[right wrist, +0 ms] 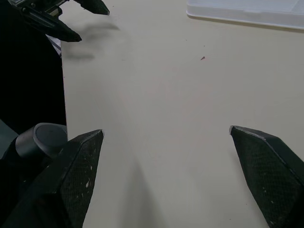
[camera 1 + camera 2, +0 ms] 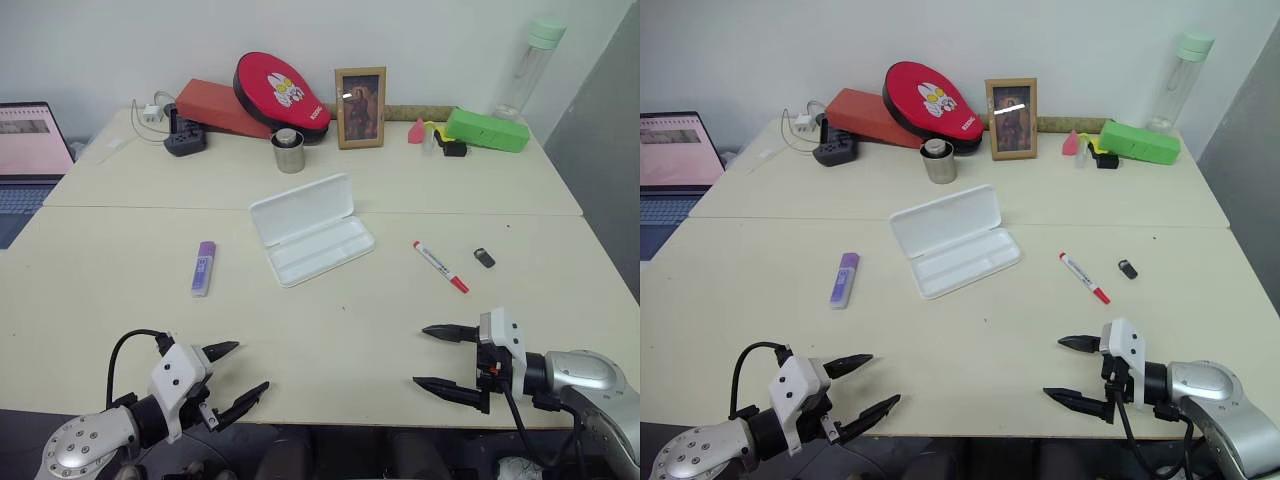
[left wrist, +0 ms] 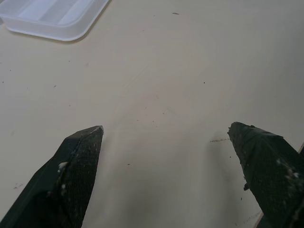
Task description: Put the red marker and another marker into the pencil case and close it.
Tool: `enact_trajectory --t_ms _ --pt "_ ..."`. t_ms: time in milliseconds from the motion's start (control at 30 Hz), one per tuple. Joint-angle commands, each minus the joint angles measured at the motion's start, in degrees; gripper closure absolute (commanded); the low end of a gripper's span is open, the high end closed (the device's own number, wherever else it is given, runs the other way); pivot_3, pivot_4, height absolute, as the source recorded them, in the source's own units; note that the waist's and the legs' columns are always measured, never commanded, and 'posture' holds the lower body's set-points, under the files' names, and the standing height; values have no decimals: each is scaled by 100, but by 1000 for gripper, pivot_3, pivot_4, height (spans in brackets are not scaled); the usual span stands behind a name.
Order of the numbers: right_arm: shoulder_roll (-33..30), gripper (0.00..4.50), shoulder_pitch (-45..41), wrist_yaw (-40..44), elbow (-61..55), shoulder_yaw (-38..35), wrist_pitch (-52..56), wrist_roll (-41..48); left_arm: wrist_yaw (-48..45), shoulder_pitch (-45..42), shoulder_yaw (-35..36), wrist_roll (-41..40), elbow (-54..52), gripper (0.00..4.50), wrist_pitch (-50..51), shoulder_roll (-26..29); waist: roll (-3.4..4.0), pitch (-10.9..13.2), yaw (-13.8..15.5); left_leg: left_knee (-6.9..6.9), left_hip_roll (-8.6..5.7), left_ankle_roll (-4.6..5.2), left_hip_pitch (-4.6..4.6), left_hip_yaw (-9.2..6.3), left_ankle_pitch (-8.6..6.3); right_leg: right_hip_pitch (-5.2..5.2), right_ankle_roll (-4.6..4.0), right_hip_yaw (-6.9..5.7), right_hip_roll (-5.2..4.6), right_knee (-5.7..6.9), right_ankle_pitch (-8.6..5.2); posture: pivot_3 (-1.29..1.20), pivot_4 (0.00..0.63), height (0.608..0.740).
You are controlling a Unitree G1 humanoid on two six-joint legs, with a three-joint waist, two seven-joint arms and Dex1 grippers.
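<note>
The pencil case (image 2: 311,231) lies open in the middle of the table, its lid tipped back, nothing inside. To its right lies the red marker (image 2: 441,267), thin and white with a red cap. On the left of the case rests another marker (image 2: 204,267), stubby and light purple. My left gripper (image 2: 246,369) hovers open at the table's near edge, left side, fingers empty. At the near right my right gripper (image 2: 428,357) is open too, pointing left, well short of the red marker. The case's edge (image 3: 52,19) appears in the left wrist view.
A small black object (image 2: 484,257) lies right of the red marker. Along the back stand a metal cup (image 2: 288,151), picture frame (image 2: 360,107), red pad (image 2: 280,92), green box (image 2: 487,129), bottle (image 2: 533,66) and power strip (image 2: 185,138). A laptop (image 2: 28,160) sits far left.
</note>
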Motion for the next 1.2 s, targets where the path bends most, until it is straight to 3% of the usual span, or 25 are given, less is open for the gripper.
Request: enact_trajectory --t_ms 33,1033,1100,1200 --pt "-15 44 4 9 -193 -46 11 83 -112 20 69 -119 -170 0 0 12 0 0 0 0 0 0 0 0 0 0 0 0 0 0 0 0 150 740" --pt "-40 44 114 123 -287 -11 55 113 -53 -543 -75 -143 -112 0 309 -76 -1 0 67 0 0 1 -1 2 -1 0 0 0 1 -5 1 0 150 740" --pt "-4 44 73 96 -353 -64 126 233 70 -775 -39 -332 -165 0 515 -144 -1 0 72 0 -1 1 -2 2 -1 1 0 0 2 -5 1 0 150 740" --pt "46 44 -428 -147 -560 -212 610 716 404 -1935 -222 -823 -124 0 1299 -285 -1 0 77 4 -3 1 -2 -1 -1 1 1 -3 5 -1 2 0 150 740"
